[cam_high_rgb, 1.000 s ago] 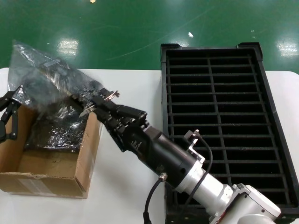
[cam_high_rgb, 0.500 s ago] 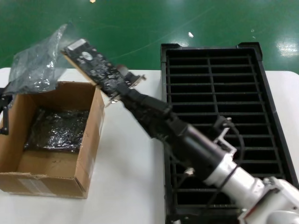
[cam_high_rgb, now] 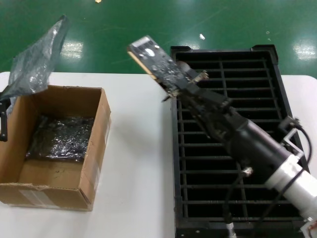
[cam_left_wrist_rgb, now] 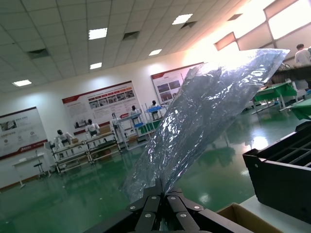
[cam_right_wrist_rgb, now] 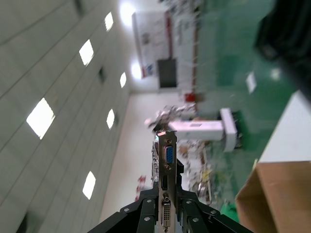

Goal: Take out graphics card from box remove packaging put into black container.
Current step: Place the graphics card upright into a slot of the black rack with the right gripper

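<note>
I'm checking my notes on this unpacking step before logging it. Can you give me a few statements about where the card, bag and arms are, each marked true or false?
1. The right gripper holds the graphics card in the air by the black container. True.
2. The card is seated in a slot. False: it is held above the tray's far left corner.
3. The left gripper is shut on the packaging. True.
4. The box is empty. False: a shiny dark bag lies in it.
</note>
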### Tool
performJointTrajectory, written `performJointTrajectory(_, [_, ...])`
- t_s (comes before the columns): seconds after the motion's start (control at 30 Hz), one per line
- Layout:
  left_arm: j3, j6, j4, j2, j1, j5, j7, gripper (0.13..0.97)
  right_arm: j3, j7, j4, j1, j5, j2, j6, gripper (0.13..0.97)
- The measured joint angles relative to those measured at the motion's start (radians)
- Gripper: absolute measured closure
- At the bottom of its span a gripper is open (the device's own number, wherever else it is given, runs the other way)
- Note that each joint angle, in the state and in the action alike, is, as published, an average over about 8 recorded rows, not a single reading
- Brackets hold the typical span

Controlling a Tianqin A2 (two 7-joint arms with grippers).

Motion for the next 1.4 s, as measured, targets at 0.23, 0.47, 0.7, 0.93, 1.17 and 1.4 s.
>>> performJointTrajectory(0.23, [0.011,0.068,0.178,-0.016,-0.082,-0.004,0.052,0.958,-0.072,0.221,0.152,-0.048,0.002,0.153,0.235,0.906])
performJointTrajectory(0.47, [0.038,0.161,0.466,-0.045,-0.224,0.010,0.131,0.958,-0.339,0.492,0.319,0.046,-0.044,0.366,0.470,0.906])
performJointTrajectory(0.7, [0.060,0.211,0.710,-0.076,-0.344,0.031,0.185,0.958,-0.636,0.696,0.464,0.254,-0.063,0.518,0.644,0.906])
performJointTrajectory(0.93, [0.068,0.207,0.793,-0.090,-0.382,0.042,0.182,0.958,-0.776,0.614,0.610,0.400,0.139,0.635,0.785,0.906])
performJointTrajectory(1.17, [0.069,0.204,0.816,-0.097,-0.392,0.046,0.163,0.958,-0.811,0.617,0.733,0.474,0.234,0.761,0.835,0.906])
performJointTrajectory(1.4, [0.068,0.198,0.822,-0.100,-0.393,0.047,0.148,0.958,-0.817,0.633,0.774,0.480,0.250,0.813,0.842,0.906])
